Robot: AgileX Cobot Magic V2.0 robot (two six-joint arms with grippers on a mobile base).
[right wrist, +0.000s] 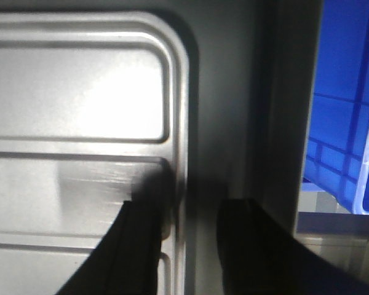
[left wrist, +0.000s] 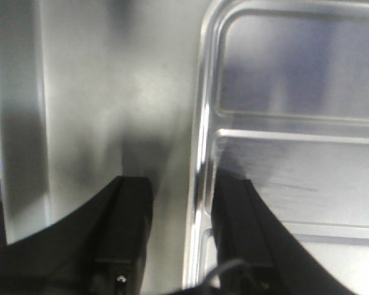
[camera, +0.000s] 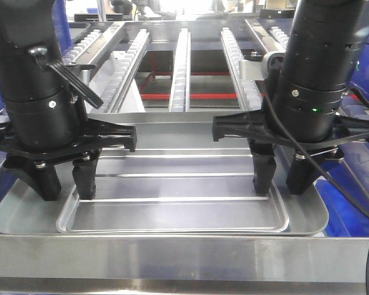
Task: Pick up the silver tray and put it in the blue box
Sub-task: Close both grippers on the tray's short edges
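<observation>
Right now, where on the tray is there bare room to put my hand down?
The middle of the silver tray, between the two grippers and behind the steel front rail, is bare. Both ends are crowded: the jaws of the left gripper and the right gripper straddle its rims there.

We saw two arms in matte black, with thick cylindrical wrist housings that each ended in a flat, winged crossbar. The left gripper (camera: 66,179) and the right gripper (camera: 283,177) carried blocky black fingers (camera: 85,178) that narrowed toward squared tips, fixed under the crossbars with small silver nuts (camera: 40,164). A single pale screw (camera: 52,104) dotted the left housing, and above it a black lever (camera: 71,78) jutted from a silver bolt. On the right housing a tiny green light (camera: 315,110) glowed, and a thin black cable (camera: 283,132) trailed across it and hung below. In both wrist views the fingers showed only as dark, blurred wedges.
</observation>
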